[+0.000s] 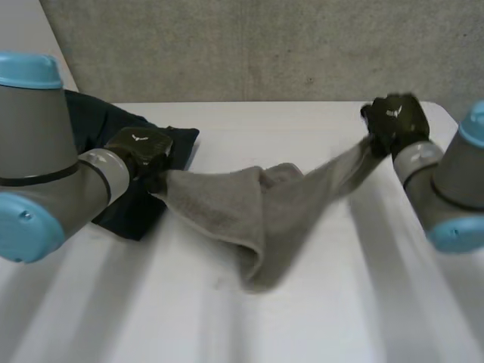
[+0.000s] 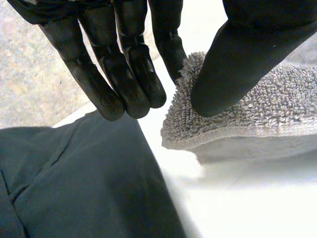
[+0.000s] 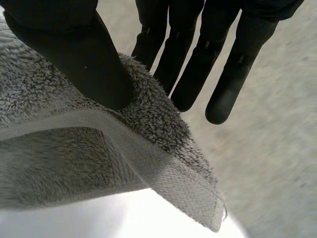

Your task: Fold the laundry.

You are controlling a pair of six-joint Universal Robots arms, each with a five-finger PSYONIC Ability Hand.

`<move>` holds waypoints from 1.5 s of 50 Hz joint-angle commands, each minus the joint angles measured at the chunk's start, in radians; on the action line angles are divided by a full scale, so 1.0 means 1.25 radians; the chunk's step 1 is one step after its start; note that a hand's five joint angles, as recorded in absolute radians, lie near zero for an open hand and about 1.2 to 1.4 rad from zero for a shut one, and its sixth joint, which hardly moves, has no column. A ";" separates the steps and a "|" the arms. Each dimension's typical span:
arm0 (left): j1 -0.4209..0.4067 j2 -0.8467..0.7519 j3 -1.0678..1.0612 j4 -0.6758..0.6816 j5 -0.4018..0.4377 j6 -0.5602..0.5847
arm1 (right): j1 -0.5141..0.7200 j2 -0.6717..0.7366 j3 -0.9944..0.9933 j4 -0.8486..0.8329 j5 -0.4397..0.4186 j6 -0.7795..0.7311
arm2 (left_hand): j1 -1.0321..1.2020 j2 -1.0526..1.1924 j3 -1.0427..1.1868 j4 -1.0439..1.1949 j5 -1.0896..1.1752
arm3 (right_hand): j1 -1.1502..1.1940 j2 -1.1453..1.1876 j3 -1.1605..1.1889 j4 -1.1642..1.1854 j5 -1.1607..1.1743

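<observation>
Grey terry, a towel [image 1: 257,212], hangs stretched between the 2 hands, with its middle bunched and sagging onto the white table [image 1: 340,310]. The left hand [image 1: 142,150] pinches 1 corner between its thumb [image 2: 237,69] and the nearest finger, while the other fingers [image 2: 124,74] are straight and free. It is raised well above a dark garment [image 1: 125,215] lying at that side of the table. The right hand [image 1: 395,119] grips the opposite end the same way, its thumb [image 3: 84,59] pressing the hemmed corner against 1 finger. It holds that end lifted clear of the table, well apart from the left.

To my eye this is the spreading-out step, and no fold is made yet. The next move calls for taking the bunching out of the middle and drawing the towel taut. It then needs laying flat on bare table, away from the dark garment. Both pinches sit right at the corners, so a hard pull could slip 1 free.
</observation>
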 commanded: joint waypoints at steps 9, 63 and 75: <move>-0.057 0.044 -0.026 -0.023 -0.031 -0.030 | 0.058 0.150 -0.178 0.098 0.158 0.051 | 0.197 0.165 0.171 0.163 0.196 | -0.756 -0.800 -0.810 -0.814 -0.784; -0.074 -0.122 0.215 -0.087 -0.075 0.119 | 0.031 -0.107 0.011 0.490 -0.052 -0.240 | 0.197 0.165 0.171 0.163 0.196 | 0.222 0.178 0.167 0.163 0.193; -0.066 0.038 0.402 0.322 -0.133 0.107 | -0.006 -0.117 -0.284 -0.009 0.070 -0.032 | 0.197 0.165 0.171 0.163 0.196 | 0.222 0.178 0.167 0.163 0.193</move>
